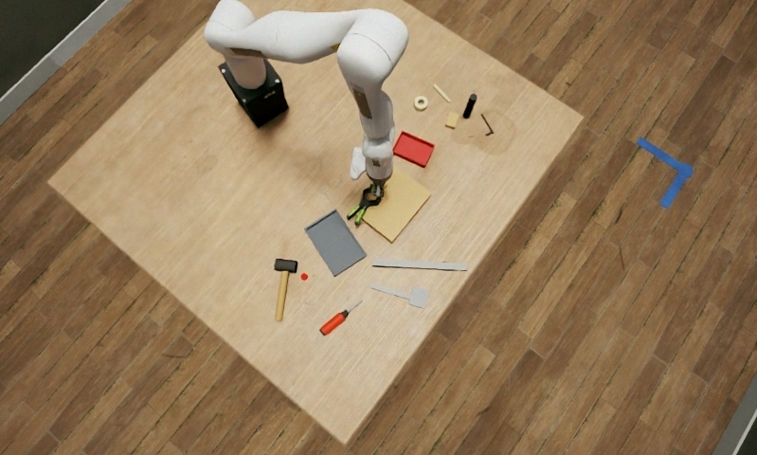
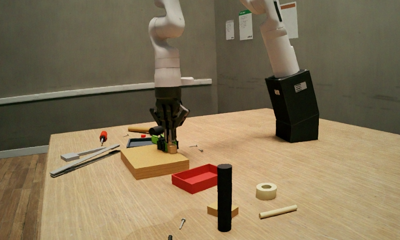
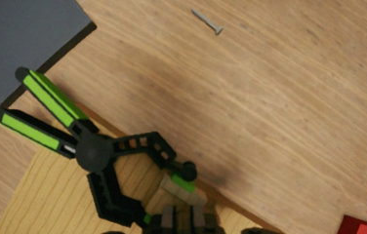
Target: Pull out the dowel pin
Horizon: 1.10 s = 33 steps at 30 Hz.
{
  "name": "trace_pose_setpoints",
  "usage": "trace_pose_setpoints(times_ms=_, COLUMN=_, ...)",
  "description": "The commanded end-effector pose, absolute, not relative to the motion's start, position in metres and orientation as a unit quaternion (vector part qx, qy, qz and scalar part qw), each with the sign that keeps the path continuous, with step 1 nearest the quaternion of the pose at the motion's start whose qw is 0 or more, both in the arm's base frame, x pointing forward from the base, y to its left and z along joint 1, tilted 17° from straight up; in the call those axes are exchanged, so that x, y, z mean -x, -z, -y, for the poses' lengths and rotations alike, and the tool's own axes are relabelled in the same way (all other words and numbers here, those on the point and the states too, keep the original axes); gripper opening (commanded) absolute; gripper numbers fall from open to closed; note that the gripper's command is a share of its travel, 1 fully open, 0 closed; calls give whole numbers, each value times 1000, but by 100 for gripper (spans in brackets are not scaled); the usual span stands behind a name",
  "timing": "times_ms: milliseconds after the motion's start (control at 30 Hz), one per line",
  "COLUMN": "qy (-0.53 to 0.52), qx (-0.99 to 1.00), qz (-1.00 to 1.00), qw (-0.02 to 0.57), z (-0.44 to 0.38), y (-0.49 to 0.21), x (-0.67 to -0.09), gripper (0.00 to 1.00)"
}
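The tan bench board (image 1: 396,206) lies mid-table and also shows in the exterior view (image 2: 154,162). The small wooden block (image 2: 172,148) sits midway along the board's edge, and it shows in the wrist view (image 3: 183,192). The black and green spring clamp (image 3: 98,156) (image 1: 359,209) has its jaws on the block, with its handles pointing out over the board's edge. My gripper (image 2: 169,139) points straight down onto the top of the block, its fingers nearly together on the dowel pin. The pin is hidden between the fingers. I cannot make out the bench stop.
A red tray (image 2: 195,178) lies next to the board and a grey tray (image 1: 334,242) lies beyond the clamp handles. A loose screw (image 3: 208,21) lies on the table. A hammer (image 1: 283,284), screwdriver (image 1: 336,319), ruler (image 1: 419,263), black cylinder (image 2: 224,197) and tape roll (image 2: 266,190) stand farther off.
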State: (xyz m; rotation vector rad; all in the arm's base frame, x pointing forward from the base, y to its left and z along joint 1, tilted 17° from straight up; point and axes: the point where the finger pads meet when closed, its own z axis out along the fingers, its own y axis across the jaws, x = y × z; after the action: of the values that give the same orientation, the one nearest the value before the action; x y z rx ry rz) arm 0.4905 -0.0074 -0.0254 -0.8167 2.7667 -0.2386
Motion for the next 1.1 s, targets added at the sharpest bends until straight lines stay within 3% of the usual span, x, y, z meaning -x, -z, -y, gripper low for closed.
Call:
trace_pose_setpoints(times_ms=0, qy=83, qx=307, qz=-940, qw=120, z=6, y=24, x=-489, gripper=10)
trace_pose_setpoints(times_ms=1067, qy=61, qx=132, qz=-980, qw=133, z=6, y=23, x=-489, gripper=10)
